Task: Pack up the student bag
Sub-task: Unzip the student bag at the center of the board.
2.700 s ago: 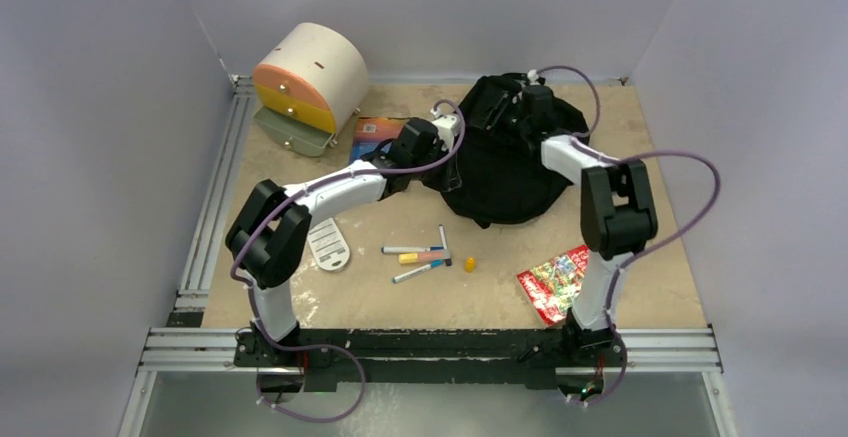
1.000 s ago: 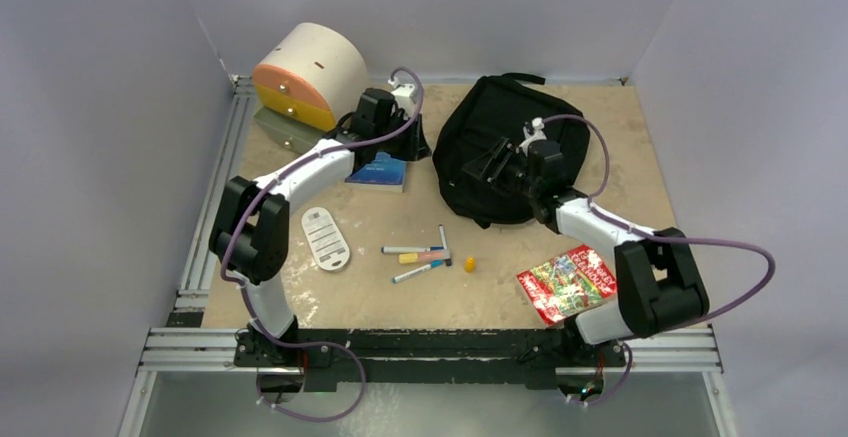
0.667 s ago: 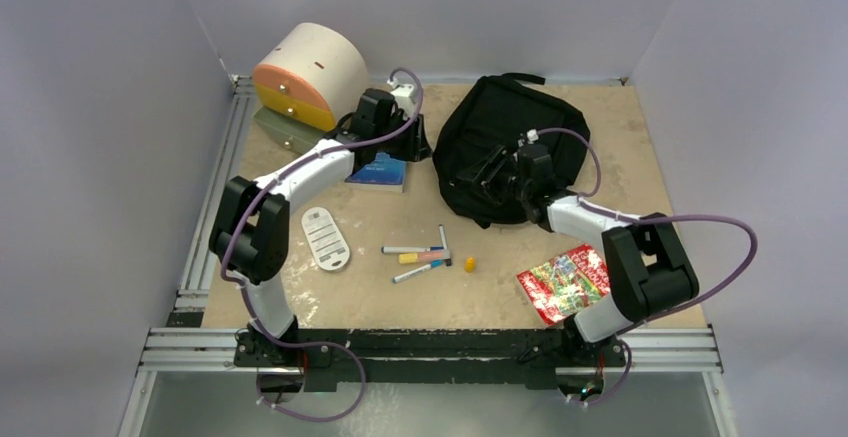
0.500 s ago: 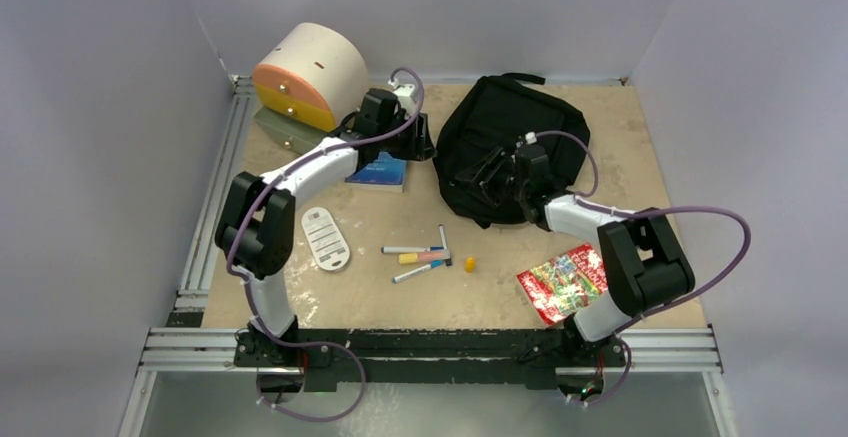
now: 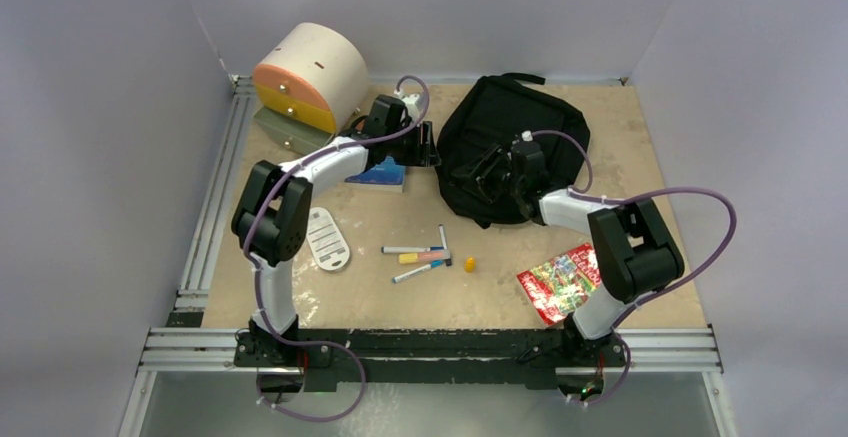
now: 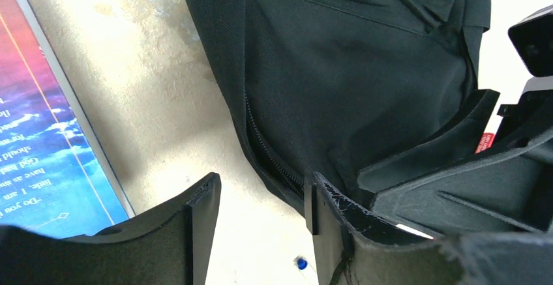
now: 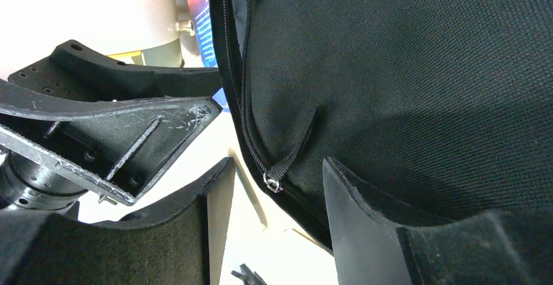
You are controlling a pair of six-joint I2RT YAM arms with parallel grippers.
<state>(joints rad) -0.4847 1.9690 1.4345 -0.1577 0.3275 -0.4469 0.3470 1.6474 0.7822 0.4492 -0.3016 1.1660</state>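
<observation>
Both grippers are at the same edge of the bag, nose to nose, jaws apart, nothing clamped in either.

- left gripper (image 6: 261, 190): medium gap, empty. Dead ahead of the fingertips is the side of the student bag (image 6: 352, 70). Its zipper track (image 6: 267, 154) runs down toward the gap. Can't tell whether the fingers touch the fabric.
- On the left of its wrist view, a blue book (image 6: 39, 148) lies flat on the table (image 6: 163, 70), just beside the bag. On the right, close in, is the black body of the other arm's gripper.
- right gripper (image 7: 277, 167): also medium-open, empty. The zipper pull (image 7: 272, 182), on a short fabric tab, lines up between the two fingertips just past them, and the fingers are not closed on it. Bag fabric fills everything ahead and to the right. The left gripper's body is close on the left.

Outward, top view:
- The bag lies flat on the table, mostly past the right gripper toward the back wall.
- Past the left gripper, in the far left corner, is the cream-and-orange drawer box (image 5: 310, 77), lowest drawer pulled out.
- Behind both grippers, toward the arm bases, well apart from them: loose markers (image 5: 420, 255), a yellow cap (image 5: 469, 264) and a white oval card (image 5: 325, 237).
- A red printed packet (image 5: 560, 279) lies beside the right arm's base.
</observation>
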